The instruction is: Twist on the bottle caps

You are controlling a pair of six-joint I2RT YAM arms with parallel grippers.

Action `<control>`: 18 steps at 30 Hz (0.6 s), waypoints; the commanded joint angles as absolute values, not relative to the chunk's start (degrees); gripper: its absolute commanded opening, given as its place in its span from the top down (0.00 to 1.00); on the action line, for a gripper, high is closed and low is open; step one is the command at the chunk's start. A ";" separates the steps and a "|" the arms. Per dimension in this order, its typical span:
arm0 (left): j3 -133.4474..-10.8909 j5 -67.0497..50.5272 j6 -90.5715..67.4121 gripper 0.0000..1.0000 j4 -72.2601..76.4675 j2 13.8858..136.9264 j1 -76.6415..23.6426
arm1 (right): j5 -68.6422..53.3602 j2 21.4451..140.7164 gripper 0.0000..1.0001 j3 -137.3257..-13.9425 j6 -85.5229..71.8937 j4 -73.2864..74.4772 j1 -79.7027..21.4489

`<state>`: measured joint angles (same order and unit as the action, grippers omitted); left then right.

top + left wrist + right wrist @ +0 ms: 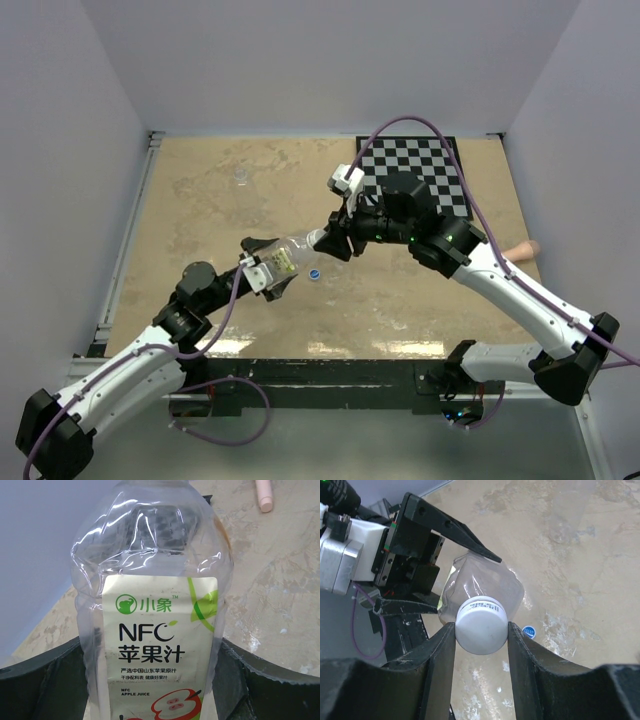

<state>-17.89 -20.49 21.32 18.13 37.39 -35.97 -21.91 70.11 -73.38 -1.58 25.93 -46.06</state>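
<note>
The taller clear bottle with its white label is held off the table, tilted between both arms, its cap end higher. My left gripper is shut on the bottle's body, one finger on each side. The white cap sits on the bottle's neck, and my right gripper is shut on it, both fingers pressing its rim. In the top view the right gripper is at the bottle's right end. The blue cap lies on the table just below. The shorter bottle stands far left.
A black-and-white checkerboard lies at the back right under the right arm. A pinkish stick rests at the table's right edge. White walls close in the left, back and right sides.
</note>
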 commanded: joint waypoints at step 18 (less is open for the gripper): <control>-17.76 -7.30 25.31 1.00 42.18 39.46 -44.12 | -11.69 70.58 1.00 -70.23 -22.67 21.80 -46.49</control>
